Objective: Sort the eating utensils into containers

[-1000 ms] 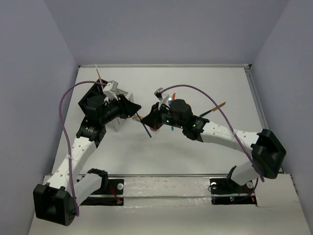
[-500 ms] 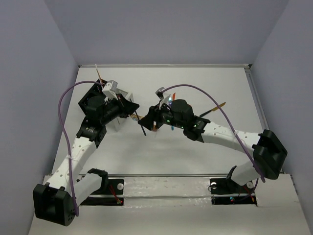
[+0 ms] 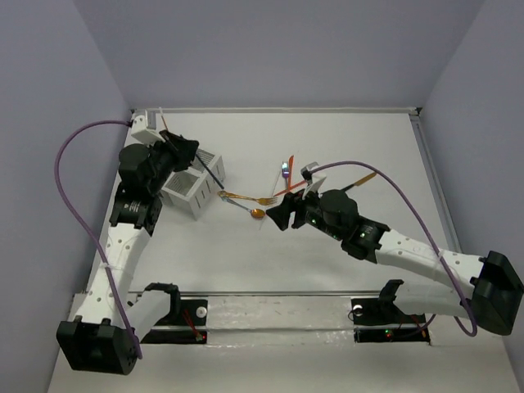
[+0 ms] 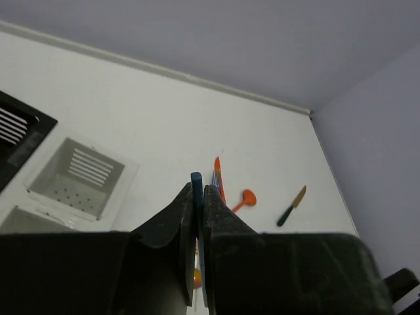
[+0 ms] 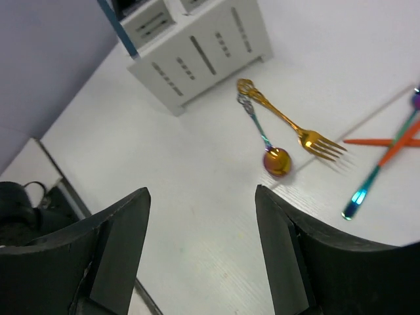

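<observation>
My left gripper [image 3: 187,151] hangs over the white container [image 3: 192,190], shut on a slim dark blue utensil [image 3: 211,172] that slants down toward it. In the left wrist view the blue utensil [image 4: 196,187] is pinched between the jaws, with the white container [image 4: 79,174] and a corner of the black container [image 4: 16,128] below. My right gripper [image 3: 278,218] stands open and empty near mid-table. Ahead of the right gripper [image 5: 200,193] lie a gold fork [image 5: 289,125] and a copper spoon [image 5: 276,161].
Beyond the fork lie a blue fork [image 3: 286,170], crossed orange-red utensils [image 3: 295,188] and a dark green knife with a gold blade [image 3: 357,182]. An orange-red spoon [image 4: 244,198] shows in the left wrist view. Walls close in the table on three sides.
The grippers met at mid-table over the dark blue utensil. The right one let go and drew back to the right; the left carried the utensil back-left, over the containers.
</observation>
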### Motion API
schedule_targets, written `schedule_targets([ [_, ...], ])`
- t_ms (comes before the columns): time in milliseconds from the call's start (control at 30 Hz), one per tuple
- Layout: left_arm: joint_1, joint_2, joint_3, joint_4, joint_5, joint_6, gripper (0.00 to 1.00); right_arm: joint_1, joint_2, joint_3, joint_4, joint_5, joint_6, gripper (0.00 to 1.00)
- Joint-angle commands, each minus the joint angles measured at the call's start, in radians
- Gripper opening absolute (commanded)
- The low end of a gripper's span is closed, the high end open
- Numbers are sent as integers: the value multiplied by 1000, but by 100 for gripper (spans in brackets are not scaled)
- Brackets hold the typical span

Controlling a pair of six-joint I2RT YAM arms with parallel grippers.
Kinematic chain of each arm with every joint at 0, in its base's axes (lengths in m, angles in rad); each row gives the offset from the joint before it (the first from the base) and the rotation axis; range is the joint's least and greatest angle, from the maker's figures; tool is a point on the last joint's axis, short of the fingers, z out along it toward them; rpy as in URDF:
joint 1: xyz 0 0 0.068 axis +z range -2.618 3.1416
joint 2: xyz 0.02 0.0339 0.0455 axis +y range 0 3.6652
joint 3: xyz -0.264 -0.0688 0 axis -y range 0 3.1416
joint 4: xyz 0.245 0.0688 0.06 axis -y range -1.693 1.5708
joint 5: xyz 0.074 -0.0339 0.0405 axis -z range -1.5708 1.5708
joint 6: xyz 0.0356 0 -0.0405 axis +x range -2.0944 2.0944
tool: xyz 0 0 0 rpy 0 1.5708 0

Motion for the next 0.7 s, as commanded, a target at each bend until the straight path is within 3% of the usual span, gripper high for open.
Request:
schedule_targets([
  [0,16,69,174,36,-223,24,6,8,-38,-70,-59,198,-36,71],
  [133,38,188,343,2,-391,65,6,8,-77,-104,-73,250,-40,71],
  [333,95,356,487,-12,-515,151,6,8,-107,-128,-81,287,-53,71],
  [667,165,516,538,52,-627,260,6,8,-124,-145,-72,296,-48,72],
])
